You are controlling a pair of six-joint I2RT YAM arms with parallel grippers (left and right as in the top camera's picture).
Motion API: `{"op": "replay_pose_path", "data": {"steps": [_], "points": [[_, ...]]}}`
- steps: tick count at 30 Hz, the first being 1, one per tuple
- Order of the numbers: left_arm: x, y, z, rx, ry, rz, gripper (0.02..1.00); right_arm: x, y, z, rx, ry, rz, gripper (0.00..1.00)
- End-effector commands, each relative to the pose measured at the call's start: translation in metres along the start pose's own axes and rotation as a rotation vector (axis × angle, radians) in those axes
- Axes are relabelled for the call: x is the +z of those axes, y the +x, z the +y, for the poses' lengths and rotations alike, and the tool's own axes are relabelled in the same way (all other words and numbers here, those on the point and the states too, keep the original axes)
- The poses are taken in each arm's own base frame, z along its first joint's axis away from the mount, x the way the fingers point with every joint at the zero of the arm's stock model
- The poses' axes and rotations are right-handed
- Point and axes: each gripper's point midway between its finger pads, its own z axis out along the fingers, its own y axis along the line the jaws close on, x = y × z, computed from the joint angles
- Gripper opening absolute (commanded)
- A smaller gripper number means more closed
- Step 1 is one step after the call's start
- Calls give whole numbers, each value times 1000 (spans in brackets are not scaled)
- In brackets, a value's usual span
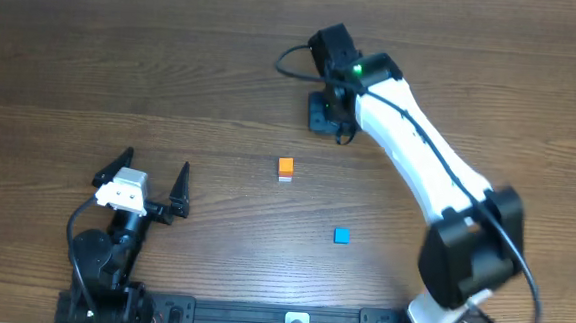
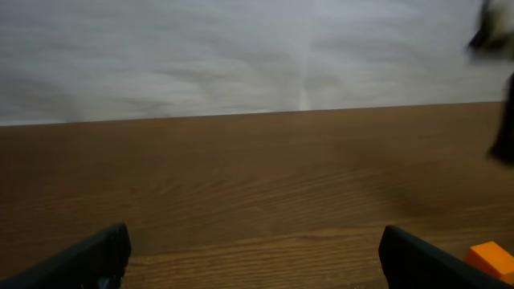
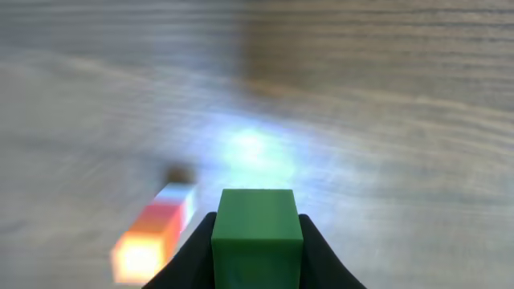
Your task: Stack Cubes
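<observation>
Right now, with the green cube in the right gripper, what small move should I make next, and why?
Probably shift the right gripper sideways until the green cube sits centred above the orange cube, and only then lower. The gripper is shut on the green cube, and its wrist view shows the orange cube off to one side of it, not beneath.

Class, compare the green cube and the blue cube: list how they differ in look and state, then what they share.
The green cube is clamped between the jaws of the right gripper; the blue cube lies free on the table. The green cube is held above the table; the blue cube rests on it. Their colours differ too. Both are plain, single-coloured cubes.
</observation>
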Motion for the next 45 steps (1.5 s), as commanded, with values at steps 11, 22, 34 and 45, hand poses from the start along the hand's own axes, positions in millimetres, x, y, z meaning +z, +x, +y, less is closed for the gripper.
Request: {"op": "replay_pose_path", "data": {"steps": [11,22,34,45], "points": [[0,1,-3,19,14,-4,1000,-35,68,88,-33,-24,6,9],[0,1,-3,19,14,-4,1000,1,69,81,19,43,80,9],[0,1,-3,19,14,-4,1000,27,62,68,79,88,120,9],[0,1,-3,19,14,-4,1000,31,60,71,80,81,112,12]]}}
